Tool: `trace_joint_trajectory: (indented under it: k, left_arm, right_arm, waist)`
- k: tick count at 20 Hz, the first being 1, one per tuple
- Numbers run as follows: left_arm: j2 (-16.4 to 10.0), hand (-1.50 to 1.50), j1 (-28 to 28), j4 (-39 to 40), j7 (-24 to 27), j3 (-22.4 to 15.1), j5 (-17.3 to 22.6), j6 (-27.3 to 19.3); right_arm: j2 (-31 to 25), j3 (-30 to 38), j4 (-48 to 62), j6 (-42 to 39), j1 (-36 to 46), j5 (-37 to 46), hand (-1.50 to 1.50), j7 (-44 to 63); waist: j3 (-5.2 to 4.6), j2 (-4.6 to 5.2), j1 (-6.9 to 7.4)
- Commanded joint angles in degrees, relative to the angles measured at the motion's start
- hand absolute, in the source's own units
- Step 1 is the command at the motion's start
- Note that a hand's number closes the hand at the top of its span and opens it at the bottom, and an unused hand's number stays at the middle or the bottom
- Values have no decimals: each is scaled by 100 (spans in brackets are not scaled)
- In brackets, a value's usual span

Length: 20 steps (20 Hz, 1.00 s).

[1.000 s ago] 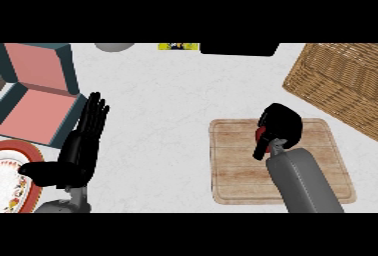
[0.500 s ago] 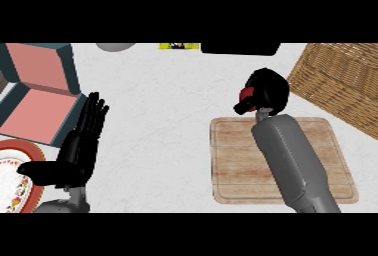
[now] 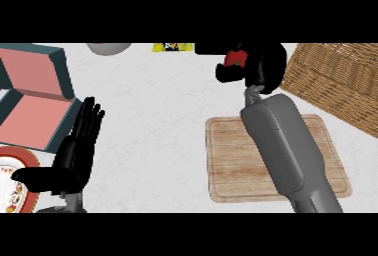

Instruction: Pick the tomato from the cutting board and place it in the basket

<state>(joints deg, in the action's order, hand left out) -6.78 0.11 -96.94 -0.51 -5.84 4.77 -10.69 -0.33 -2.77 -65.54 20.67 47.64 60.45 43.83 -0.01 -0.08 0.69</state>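
The right hand (image 3: 264, 69) gripped the tomato (image 3: 236, 57), fingers curled round it, beyond the board (image 3: 232, 162) — just left of the basket (image 3: 339, 75). The left hand (image 3: 74, 155) rested at lower left, fingers straight.

right arm stretched far forward | right hand (image 3: 266, 66) curled round tomato (image 3: 235, 58) | left hand (image 3: 74, 156) lay open, fingers straight

head view | from robot's head height | faces steeply down | counter (image 3: 162, 100) fills the frame edge to edge
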Motion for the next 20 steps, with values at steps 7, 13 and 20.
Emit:
trace_joint_trajectory:
  k: [7, 13, 20]
  left_arm:
    - [-108, 0, -164, -29, -245, 299, 94, 99]
    - [96, 0, 98, 188, 228, 130, -61, 86]
    - [197, 0, 31, 132, 110, 174, -170, -15]
  right_arm:
    - [-492, 397, -913, -923, 129, 127, 150, 1025]
    - [-1193, 369, -1395, -1699, -451, 421, 150, 1079]
    - [-1583, 906, -1586, -1520, -858, 124, 150, 686]
  waist:
    - [1, 0, -64]
    - [0, -10, -97]
    - [2, -1, -77]
